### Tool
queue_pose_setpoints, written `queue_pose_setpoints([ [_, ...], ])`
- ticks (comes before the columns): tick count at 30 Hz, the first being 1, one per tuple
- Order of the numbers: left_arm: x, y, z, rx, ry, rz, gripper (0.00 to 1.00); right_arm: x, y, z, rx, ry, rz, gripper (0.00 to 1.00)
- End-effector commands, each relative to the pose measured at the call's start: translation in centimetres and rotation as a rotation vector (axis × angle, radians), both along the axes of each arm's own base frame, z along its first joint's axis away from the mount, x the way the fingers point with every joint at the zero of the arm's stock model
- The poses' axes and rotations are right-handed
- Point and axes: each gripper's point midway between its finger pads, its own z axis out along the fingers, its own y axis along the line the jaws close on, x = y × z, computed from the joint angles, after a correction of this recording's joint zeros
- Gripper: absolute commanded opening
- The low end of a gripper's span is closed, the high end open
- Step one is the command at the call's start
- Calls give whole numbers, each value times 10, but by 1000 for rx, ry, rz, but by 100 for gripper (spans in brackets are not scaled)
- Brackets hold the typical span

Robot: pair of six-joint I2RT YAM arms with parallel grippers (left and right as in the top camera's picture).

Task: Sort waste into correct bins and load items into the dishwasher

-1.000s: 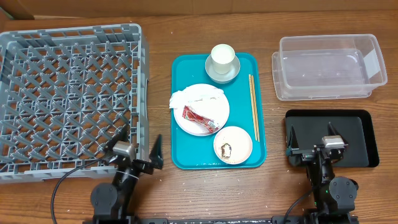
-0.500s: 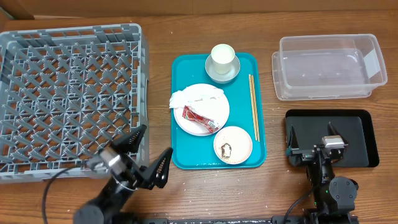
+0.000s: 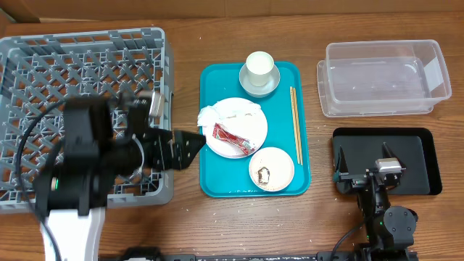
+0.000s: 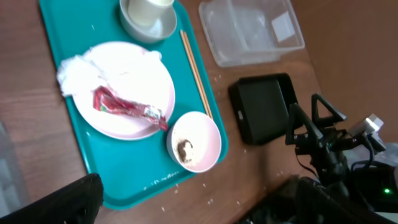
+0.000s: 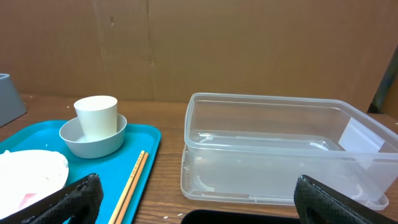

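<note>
**Changed since a second ago**
- My left gripper (image 3: 185, 143) was low at the bottom edge by the crate's (image 3: 87, 35) corner. It now hangs over the crate's lower right part, left of centre. It points right towards the teal tray (image 3: 283, 109), jaws wide apart and holding nothing.
- My right gripper (image 3: 362, 165) is unmoved at lower right over the black tray (image 3: 424, 156), jaws likewise spread with nothing between them.
- The other items on the desk have not shifted.

**Overhead**
- The crate fills the left third of the frame.
- On the teal tray at centre:
  - The cup (image 3: 260, 65) stands in the grey bowl (image 3: 246, 83) at the top.
  - The plate (image 3: 255, 125) is in the middle, with the napkin (image 3: 217, 113) at its upper left and the wrapper (image 3: 232, 138) lying on it.
  - The pink bowl (image 3: 281, 161) is at lower right.
  - The chopsticks (image 3: 296, 134) lie along the right edge.
- The tub (image 3: 377, 109) is at upper right, with the black tray just below it and apart from it.

**Left wrist only**
- A brown scrap (image 4: 185, 148) lies in the pink bowl.
- My right arm shows at the right edge of the frame.

**Right wrist only**
- A side view shows the cup upright inside the grey bowl and the tub's clear walls.
- Only a sliver of the plate shows, at lower left.

**Overhead only**
- Much of the crate is seen, the rest hidden behind my left arm.
</note>
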Motion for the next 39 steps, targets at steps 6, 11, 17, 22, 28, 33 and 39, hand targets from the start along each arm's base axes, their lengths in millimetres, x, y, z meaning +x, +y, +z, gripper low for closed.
queue_pose_setpoints([
  [6,23,-14,-37,29,171,-57,100,0,1,-1,0,-5,2,100],
  [11,30,4,-65,296,238,156,100,0,0,-1,0,-5,1,100],
  [17,36,1,-67,419,175,220,100,0,0,-1,0,-5,1,100],
  [22,44,-3,-61,386,145,237,100,0,0,-1,0,-5,1,100],
  [28,55,34,-61,499,121,410,100,0,0,-1,0,-5,1,100],
  [33,52,99,-60,517,201,766,100,0,0,-1,0,-5,1,100],
  [39,38,160,-61,408,311,976,100,0,0,-1,-1,-5,-1,100],
])
